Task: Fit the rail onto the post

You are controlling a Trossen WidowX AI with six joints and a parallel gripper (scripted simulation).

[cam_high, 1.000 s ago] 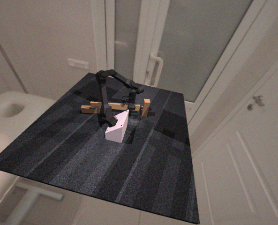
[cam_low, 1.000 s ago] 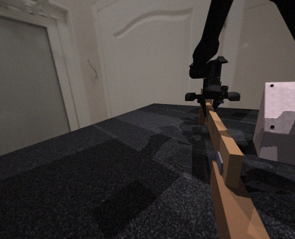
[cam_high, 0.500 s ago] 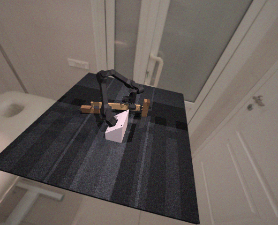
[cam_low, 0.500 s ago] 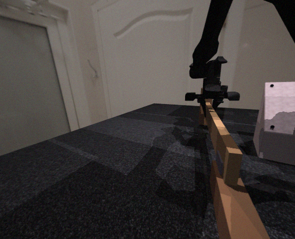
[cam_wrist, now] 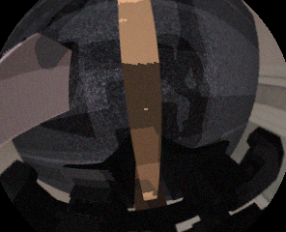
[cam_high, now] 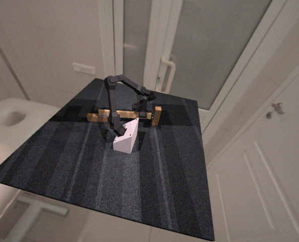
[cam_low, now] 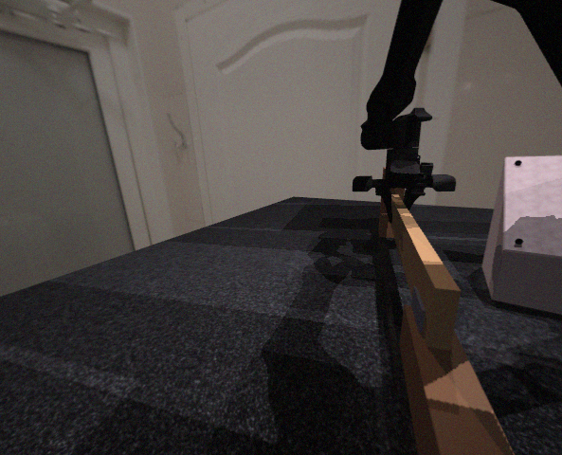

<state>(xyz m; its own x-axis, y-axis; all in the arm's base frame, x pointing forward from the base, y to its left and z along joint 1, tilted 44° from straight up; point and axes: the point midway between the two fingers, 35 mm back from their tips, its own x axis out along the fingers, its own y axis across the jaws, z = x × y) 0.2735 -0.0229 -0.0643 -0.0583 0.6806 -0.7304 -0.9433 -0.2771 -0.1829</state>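
Note:
My gripper is shut on the wooden rail, near its post end, from above. The rail is off the table there and looks about level. Its far end stands at the bracket on the low footboard block. The upright post stands just beyond the rail's near end. A narrow gap seems to show between them in the top view, with the pegs too small to make out. The holes are hidden, and the fingers hide the joint in the exterior view.
A white wedge-shaped block stands beside the rail, at the arm's base. The arm arches over the rail. The dark table top carries shadows of the arm and rail.

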